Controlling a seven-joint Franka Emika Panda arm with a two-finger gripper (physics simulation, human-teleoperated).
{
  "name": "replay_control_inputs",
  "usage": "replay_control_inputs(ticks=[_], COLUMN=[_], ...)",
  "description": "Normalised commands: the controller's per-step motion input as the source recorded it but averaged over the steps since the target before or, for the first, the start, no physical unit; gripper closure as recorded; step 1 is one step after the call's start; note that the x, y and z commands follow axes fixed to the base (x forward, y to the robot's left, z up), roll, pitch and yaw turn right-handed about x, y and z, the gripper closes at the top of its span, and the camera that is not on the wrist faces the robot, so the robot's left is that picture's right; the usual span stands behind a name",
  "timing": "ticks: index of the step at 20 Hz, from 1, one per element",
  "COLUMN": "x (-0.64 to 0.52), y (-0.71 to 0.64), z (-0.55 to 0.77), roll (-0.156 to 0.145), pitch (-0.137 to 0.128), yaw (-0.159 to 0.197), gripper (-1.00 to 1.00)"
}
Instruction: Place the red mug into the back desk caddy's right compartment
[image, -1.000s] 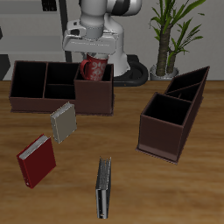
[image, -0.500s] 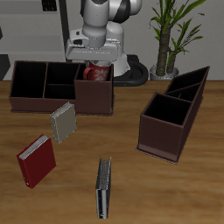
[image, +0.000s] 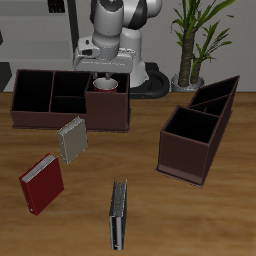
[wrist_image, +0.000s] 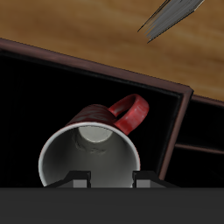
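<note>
The red mug (image: 106, 87) stands upright inside the right compartment (image: 108, 108), the big end cell of the back desk caddy (image: 48, 112). Only its white rim and the top of its red side show above the cell's wall. My gripper (image: 103, 75) hangs just above the mug, open, with nothing between its fingers. In the wrist view the mug (wrist_image: 92, 144) shows its white inside and its red loop handle (wrist_image: 129, 112). It rests on the dark floor of the cell, within the caddy's rim (wrist_image: 105, 66). My gripper (wrist_image: 112, 180) is spread over the mug's rim.
Another dark caddy with a slanted end (image: 196, 135) stands across the table. A grey book (image: 72, 140), a red book (image: 41, 183) and a dark book (image: 119, 212) lie nearer the front edge. A potted plant (image: 196, 40) stands at the back.
The gripper lowered the mug from above the caddy down into the end cell. The fingers then let go.
</note>
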Motion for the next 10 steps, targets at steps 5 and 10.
replay_control_inputs(ticks=[5,10], x=[0.02,0.18], y=[0.0,-0.04], z=[-0.04,-0.07], roll=[0.009,0.005], pitch=[0.011,0.002], yaw=[-0.022,-0.015], gripper=[-1.0,-1.0])
